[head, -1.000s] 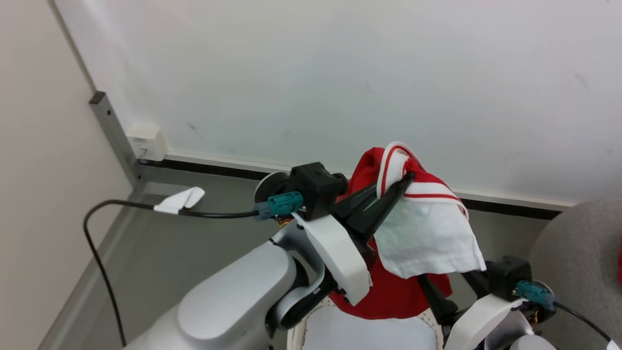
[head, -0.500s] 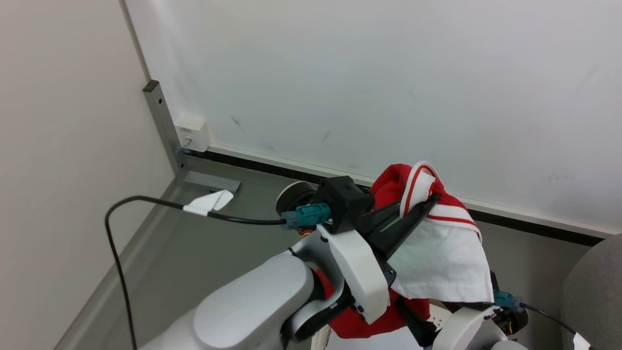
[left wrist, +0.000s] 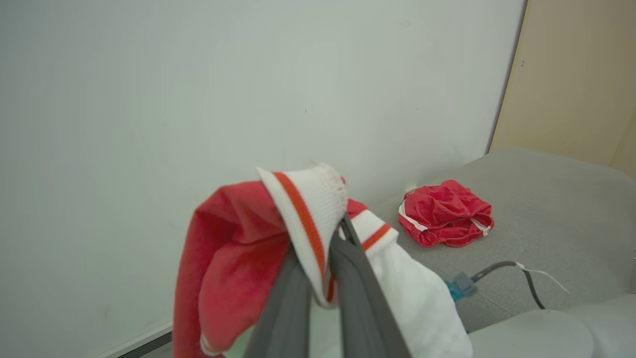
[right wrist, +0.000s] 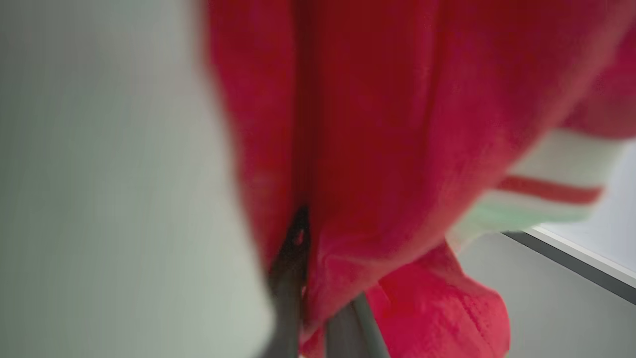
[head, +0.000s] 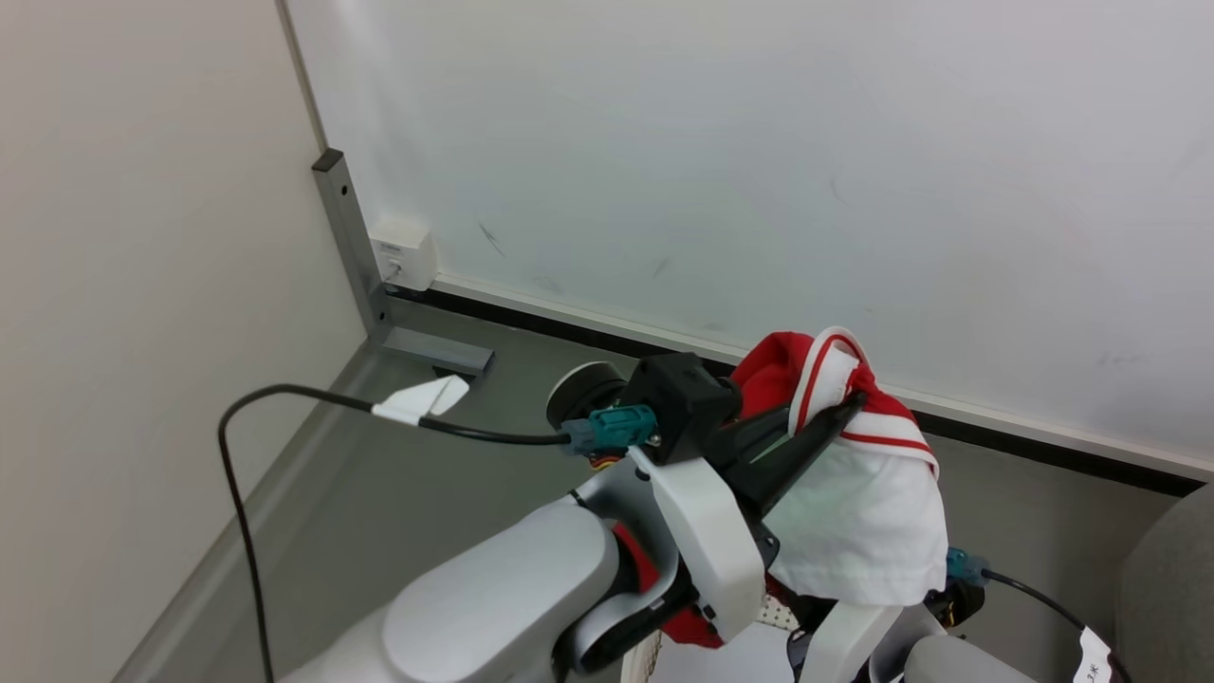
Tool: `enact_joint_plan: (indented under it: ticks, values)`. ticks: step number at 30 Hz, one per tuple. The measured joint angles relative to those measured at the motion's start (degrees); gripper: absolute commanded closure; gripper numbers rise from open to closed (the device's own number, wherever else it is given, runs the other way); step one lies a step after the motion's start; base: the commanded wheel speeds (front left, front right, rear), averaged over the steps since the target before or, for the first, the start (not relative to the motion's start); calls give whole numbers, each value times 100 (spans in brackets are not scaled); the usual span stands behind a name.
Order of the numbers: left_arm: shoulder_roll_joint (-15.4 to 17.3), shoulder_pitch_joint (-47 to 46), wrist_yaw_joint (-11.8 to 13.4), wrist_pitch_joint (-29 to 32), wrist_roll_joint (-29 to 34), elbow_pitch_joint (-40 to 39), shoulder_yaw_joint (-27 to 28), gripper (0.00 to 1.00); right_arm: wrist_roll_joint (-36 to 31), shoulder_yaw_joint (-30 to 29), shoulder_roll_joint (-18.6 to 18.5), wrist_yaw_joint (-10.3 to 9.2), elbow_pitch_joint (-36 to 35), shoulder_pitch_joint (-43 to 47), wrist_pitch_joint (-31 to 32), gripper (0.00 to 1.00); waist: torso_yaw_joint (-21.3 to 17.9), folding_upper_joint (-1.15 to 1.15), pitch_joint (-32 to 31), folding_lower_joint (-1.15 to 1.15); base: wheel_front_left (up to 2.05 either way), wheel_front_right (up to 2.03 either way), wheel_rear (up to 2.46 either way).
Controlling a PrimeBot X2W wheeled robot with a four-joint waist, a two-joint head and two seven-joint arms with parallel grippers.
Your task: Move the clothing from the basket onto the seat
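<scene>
In the head view my left gripper (head: 839,415) is held high, shut on the clothing (head: 863,531), a red garment with a white fabric part and red-striped white trim that drapes over the fingers. The left wrist view shows this gripper (left wrist: 323,271) pinching the striped trim (left wrist: 308,209). My right gripper (right wrist: 315,303) sits under the same garment, shut on its red fabric (right wrist: 397,124). A second red garment (left wrist: 444,214) lies crumpled on the grey seat (left wrist: 546,209). A sliver of the basket (head: 778,615) peeks out below the hanging cloth.
A white wall (head: 759,142) runs close ahead, with a dark skirting strip, a metal post (head: 346,228) and a small white box (head: 406,251) in the corner. Grey floor (head: 427,493) lies below. A black cable (head: 285,394) loops off my left wrist. The seat's edge (head: 1171,588) is at lower right.
The camera has turned, so the wall corner slid right and the seat slid nearly out at the right. My right gripper has closed on the garment, which my left still holds, lifted clear of the basket.
</scene>
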Motion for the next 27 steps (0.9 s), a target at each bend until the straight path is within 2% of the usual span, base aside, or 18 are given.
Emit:
enact_joint_plan:
  ticks: [6,15,27]
  values:
    - [38,3,11,-32,-47,10,24,100,302,347,-16,0,76,-194,-112,100,-43,0,29,0,0,0,0]
    - [112,13,59,-54,-78,36,56,100,549,516,-101,0,151,-327,-170,100,-186,0,37,0,0,0,0]
    - [210,49,108,-90,-141,79,100,100,91,-346,-238,0,-453,-26,-188,100,-309,0,46,0,0,0,0]
